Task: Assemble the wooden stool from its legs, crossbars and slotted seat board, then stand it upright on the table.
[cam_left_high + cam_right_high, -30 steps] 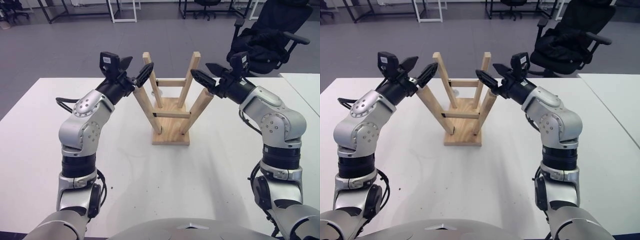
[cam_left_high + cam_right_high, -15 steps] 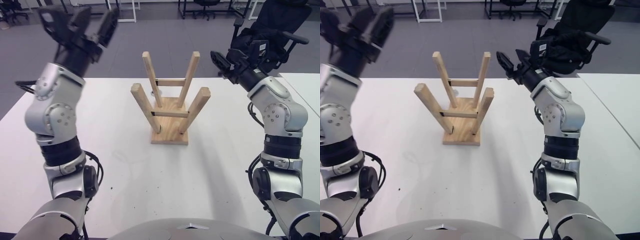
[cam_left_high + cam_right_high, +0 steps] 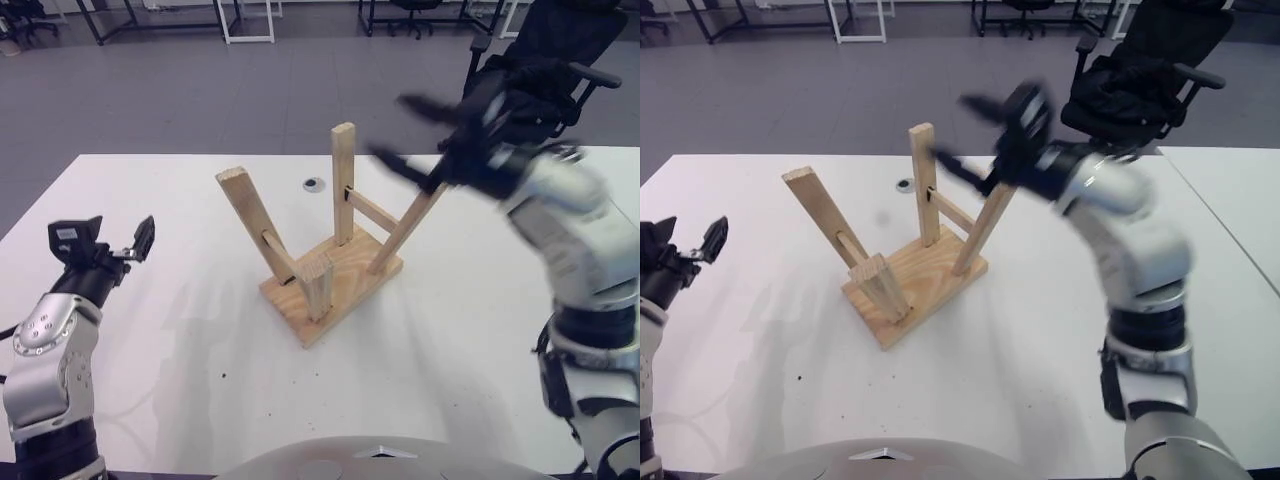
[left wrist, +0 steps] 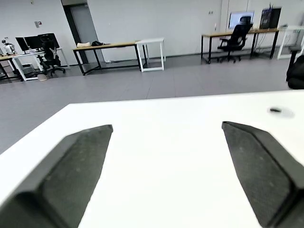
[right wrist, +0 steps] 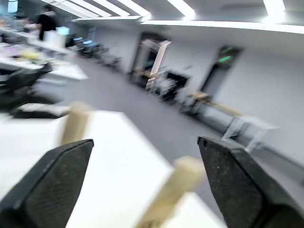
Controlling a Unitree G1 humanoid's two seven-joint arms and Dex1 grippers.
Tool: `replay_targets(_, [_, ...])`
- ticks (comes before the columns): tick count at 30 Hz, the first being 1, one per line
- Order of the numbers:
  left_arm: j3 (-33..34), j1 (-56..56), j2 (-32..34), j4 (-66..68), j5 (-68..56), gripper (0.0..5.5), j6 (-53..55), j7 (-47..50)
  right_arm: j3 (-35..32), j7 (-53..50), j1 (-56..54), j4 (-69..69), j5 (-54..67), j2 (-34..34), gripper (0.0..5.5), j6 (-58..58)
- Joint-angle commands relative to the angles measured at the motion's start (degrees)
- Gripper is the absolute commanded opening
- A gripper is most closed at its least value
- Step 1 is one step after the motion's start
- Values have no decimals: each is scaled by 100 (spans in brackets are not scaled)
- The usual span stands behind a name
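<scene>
Looks like the build part is pretty much done: the stool point(image 3: 345, 278) is sitting upside down near the middle of the table point(image 3: 200, 390), seat board point(image 3: 300, 322) flat on the top and four legs point(image 3: 343, 180) poking up, with crossbars point(image 3: 368, 210) bridging between them. So I'm guessing the only thing left is flipping it over onto its feet, which hasn't happened yet. The right gripper point(image 3: 388, 128) is hanging up high over the far right side of the stool, arm raised and bent, and it's coming out smeared in the head views. Its fingers point(image 5: 57, 180) are spread wide with the top end of the far leg point(image 5: 183, 173) showing between them, and they aren't closing on anything that I can see. The left gripper point(image 4: 167, 126) is sitting low, out at the left edge of the table and well apart from the stool, forearm tucked in close to the body. Its fingers point(image 4: 80, 156) are gaping wide open too, holding nothing, just looking out across bare table.
</scene>
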Motion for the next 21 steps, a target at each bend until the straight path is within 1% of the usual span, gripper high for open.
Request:
replay_targets(1, [-922, 886, 188, -317, 529, 423, 19, -497, -386, -220, 47, 1891, -701, -462, 408, -547])
replay_targets(3, [-1517, 904, 241, -298, 760, 423, 99, -678, 146, -347, 619, 3205, -1487, -300, 408, -1277])
replay_targets(4, [-1707, 869, 194, -285, 801, 423, 153, -706, 462, -246, 802, 3715, -1768, -141, 408, -1660])
replay_targets(6, [-2128, 764, 71, -183, 970, 423, 352, -607, 1031, 212, 1019, 4776, -2092, 401, 408, -2392])
replay_targets(7, [-2330, 751, 35, -163, 1077, 423, 464, -551, 1234, 407, 1073, 5249, -2229, 609, 408, -2704])
replay_targets(10, [-2857, 682, -156, -14, 1290, 423, 607, -433, 1799, 451, 1096, 6747, -2931, 1111, 408, -3938])
replay_targets(12, [-3057, 537, -225, 160, 1396, 423, 585, -423, 2123, 542, 1136, 7319, -3341, 1216, 408, -4632])
replay_targets(14, [-3181, 336, -273, 449, 1493, 423, 489, -413, 2220, 1009, 1319, 7349, -3354, 1155, 408, -5012])
replay_targets(16, [-3213, -110, -449, 993, 1536, 423, 209, -348, 2157, 1627, 1613, 6972, -3088, 1062, 408, -5092])
replay_targets(18, [-3112, -522, -725, 1494, 1453, 423, -150, -280, 2176, 1990, 1994, 6371, -2927, 935, 408, -5060])
replay_targets(19, [-3044, -480, -722, 1572, 1431, 423, -356, -310, 2154, 1917, 2157, 6085, -2928, 875, 408, -5008])
replay_targets(21, [-2768, -81, -486, 1586, 1469, 423, -746, -393, 1899, 1492, 2549, 5444, -2799, 773, 408, -4661])
